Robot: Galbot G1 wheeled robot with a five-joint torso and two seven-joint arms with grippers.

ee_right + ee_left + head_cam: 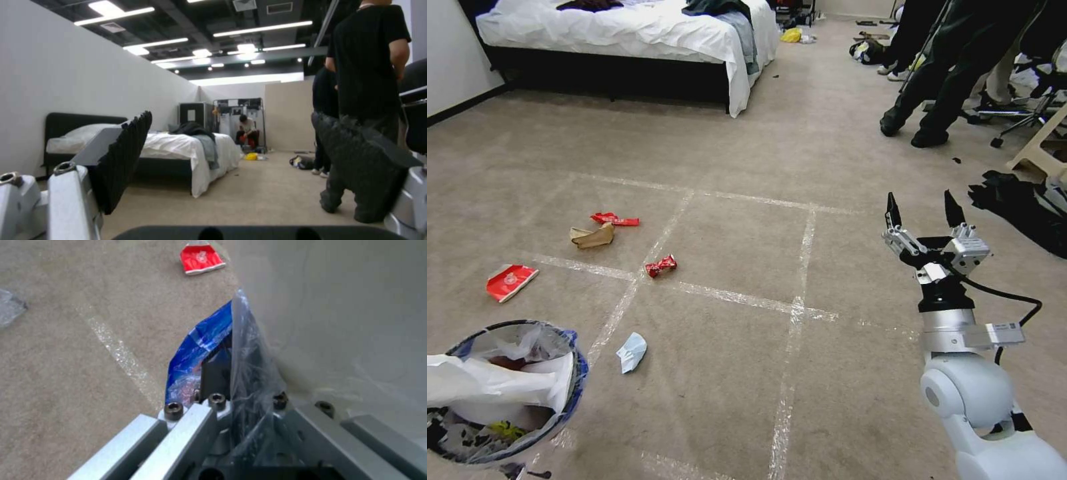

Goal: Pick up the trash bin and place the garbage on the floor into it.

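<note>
Gaping right jaws [924, 212] above bare floor [854, 267], garbage [660, 266] well apart.

We see the floor [840, 173], taped in a grid, bearing garbage: a red packet [510, 281], brown paper [594, 236], a red wrapper [615, 219], a crushed can [661, 265] and a blue mask [632, 351].
</note>
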